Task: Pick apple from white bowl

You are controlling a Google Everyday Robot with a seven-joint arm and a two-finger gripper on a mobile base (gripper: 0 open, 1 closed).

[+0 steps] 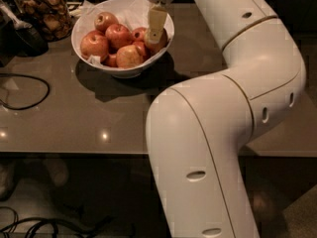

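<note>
The white bowl (86,21) stands at the back of the grey table and holds several apples on white paper. My gripper (155,32) reaches down into the bowl's right side from above. It is right against a yellowish apple with an orange blush (161,42) at the right rim, which it partly covers. Another yellowish-orange apple (130,56) lies at the front of the bowl. Deeper red apples (94,44) fill the left and middle.
A glass jar (43,13) with brown contents stands left of the bowl. A dark object (22,36) sits beside it, and a black cable (29,90) loops on the table at the left. My large white arm (237,98) fills the right half of the view.
</note>
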